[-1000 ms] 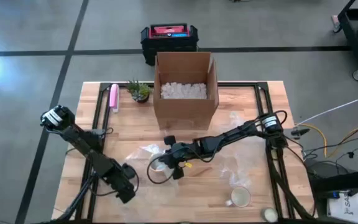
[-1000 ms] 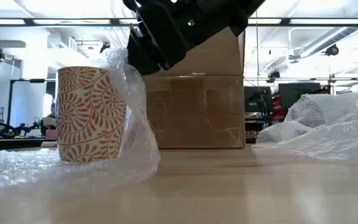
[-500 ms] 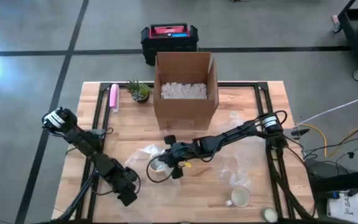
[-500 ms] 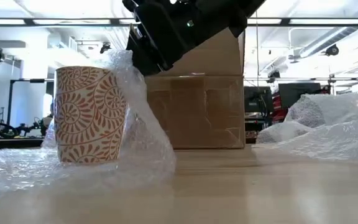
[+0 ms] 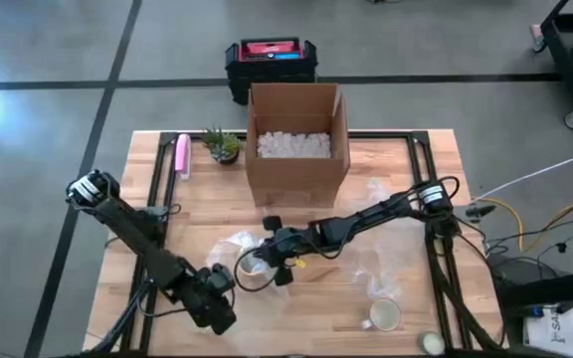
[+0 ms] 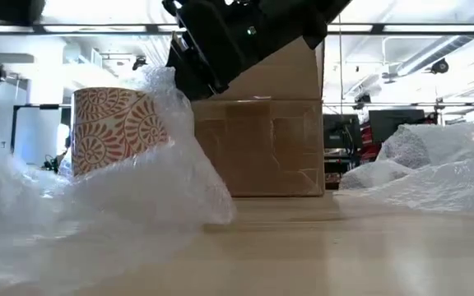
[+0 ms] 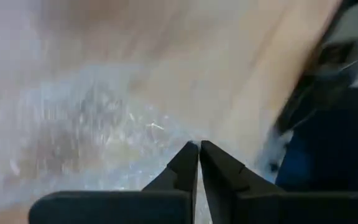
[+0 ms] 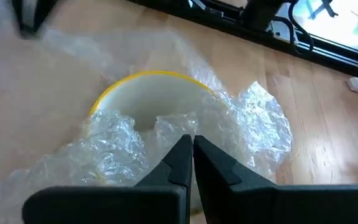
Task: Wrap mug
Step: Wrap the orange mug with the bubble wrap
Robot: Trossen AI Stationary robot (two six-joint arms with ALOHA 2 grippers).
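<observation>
The mug (image 6: 115, 123), white with orange swirls and a yellow rim (image 8: 143, 76), stands upright on a sheet of bubble wrap (image 6: 122, 218) in the middle of the table. My right gripper (image 5: 265, 259) hangs over the mug's right side, shut on bunched wrap at the rim. At the mug's near left, my left gripper (image 5: 221, 296) is down low and shut on the wrap. There the sheet rises in front of the mug's lower half. My left gripper pinches the bubble wrap (image 7: 166, 134) between its two fingertips, at the sheet's near-left part. One layer or several, I cannot tell. The held part is raised off the table and leans against the mug's near side (image 6: 138, 177). My right gripper pinches a bunch of bubble wrap (image 8: 166, 127) between its two fingers, right at the mug's rim. The fingers slant down from the table's right side. The wrap stands up along the mug's wall, and the mug rests upright on the table.
An open cardboard box (image 5: 297, 139) with white packing bits stands behind the mug. A small plant (image 5: 223, 145) and a pink object (image 5: 181, 155) are at the far left. More bubble wrap (image 5: 381, 264) and a second mug (image 5: 384, 316) lie at the near right.
My left gripper has gone toward the table's right edge, closer to the mug. The near-left part of the bubble wrap has risen off the table and now covers the mug's lower front. The mug and my right gripper have stayed in place.
</observation>
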